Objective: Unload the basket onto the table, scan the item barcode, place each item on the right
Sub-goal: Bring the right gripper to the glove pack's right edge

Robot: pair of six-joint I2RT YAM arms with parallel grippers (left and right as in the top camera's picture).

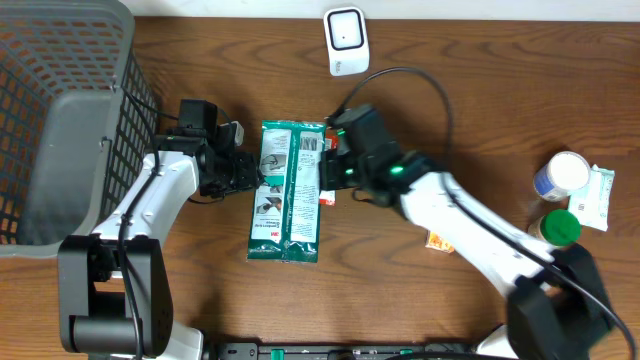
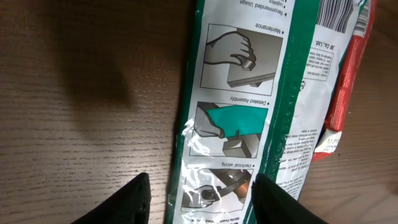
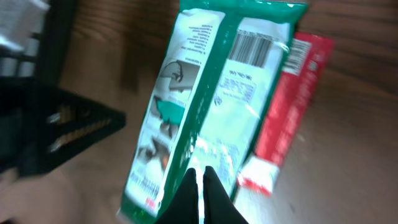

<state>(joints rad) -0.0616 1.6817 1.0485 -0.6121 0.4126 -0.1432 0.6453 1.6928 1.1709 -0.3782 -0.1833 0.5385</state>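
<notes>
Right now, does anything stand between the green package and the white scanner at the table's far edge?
Yes, a black cable does: it arcs over the table between the green package and the white scanner. The right tool sits at the package's right edge, its black cable arcing across that path.

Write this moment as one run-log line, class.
green-and-white plastic packet: on brown wooden table, barcode up | left hand: open, straddling packet edge | right hand: shut, over packet
</notes>
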